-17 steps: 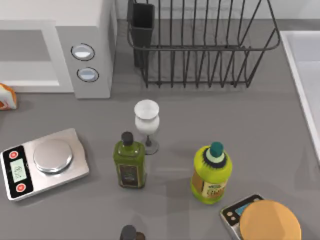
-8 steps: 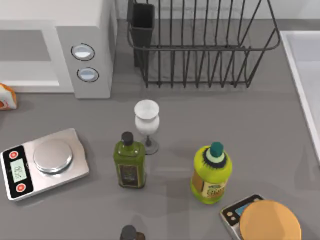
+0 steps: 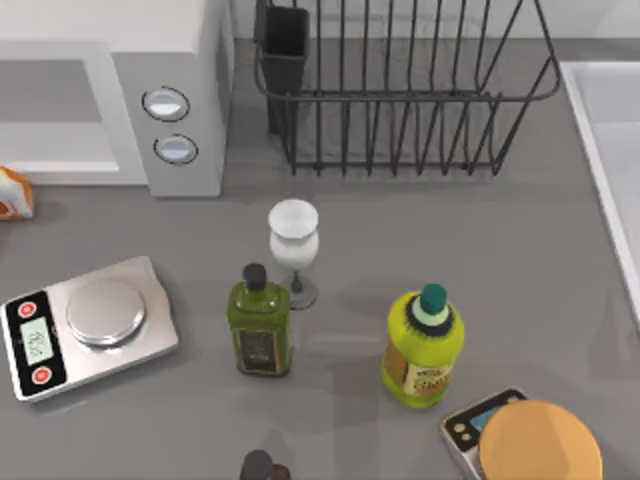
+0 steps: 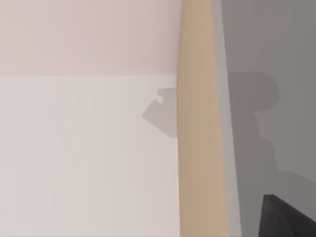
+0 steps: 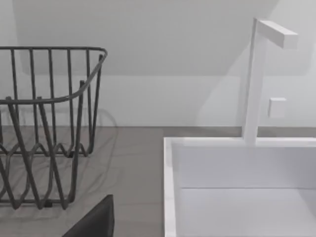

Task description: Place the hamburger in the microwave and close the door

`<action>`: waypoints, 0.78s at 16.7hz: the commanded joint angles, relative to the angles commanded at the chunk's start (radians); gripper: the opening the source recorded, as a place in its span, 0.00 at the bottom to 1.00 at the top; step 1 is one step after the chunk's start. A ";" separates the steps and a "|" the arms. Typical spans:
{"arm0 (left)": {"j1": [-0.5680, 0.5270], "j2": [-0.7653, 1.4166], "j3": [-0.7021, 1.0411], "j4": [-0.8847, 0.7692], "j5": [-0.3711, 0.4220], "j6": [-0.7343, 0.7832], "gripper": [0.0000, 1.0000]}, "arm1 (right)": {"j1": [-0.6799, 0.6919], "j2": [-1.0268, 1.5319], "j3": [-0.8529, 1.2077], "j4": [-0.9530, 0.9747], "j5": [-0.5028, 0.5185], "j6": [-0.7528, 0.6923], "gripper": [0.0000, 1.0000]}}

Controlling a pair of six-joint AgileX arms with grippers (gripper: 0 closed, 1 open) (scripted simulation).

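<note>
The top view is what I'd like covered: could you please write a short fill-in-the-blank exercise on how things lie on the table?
1. The hamburger lies at the table's ____ edge, in front of the microwave.
2. The microwave's grey panel bears ____ round knobs.
3. The white goblet stands just behind the ____ bottle.
4. The black wire rack stands to the ____ of the microwave.

Missing words: left; two; green; right

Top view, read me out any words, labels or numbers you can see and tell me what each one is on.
None can be read.
Olive-green bottle: label print too small to read.
Yellow bottle: label print blurred.
Silver scale: display digits too small to read.
Microwave: two knobs, no visible markings.
</note>
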 joint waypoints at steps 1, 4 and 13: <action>0.000 0.008 -0.019 0.031 0.000 0.000 0.00 | 0.000 0.000 0.000 0.000 0.000 0.000 1.00; 0.004 0.031 -0.054 0.073 0.003 0.002 0.00 | 0.000 0.000 0.000 0.000 0.000 0.000 1.00; -0.058 -0.083 -0.187 0.135 -0.028 -0.067 0.00 | 0.000 0.000 0.000 0.000 0.000 0.000 1.00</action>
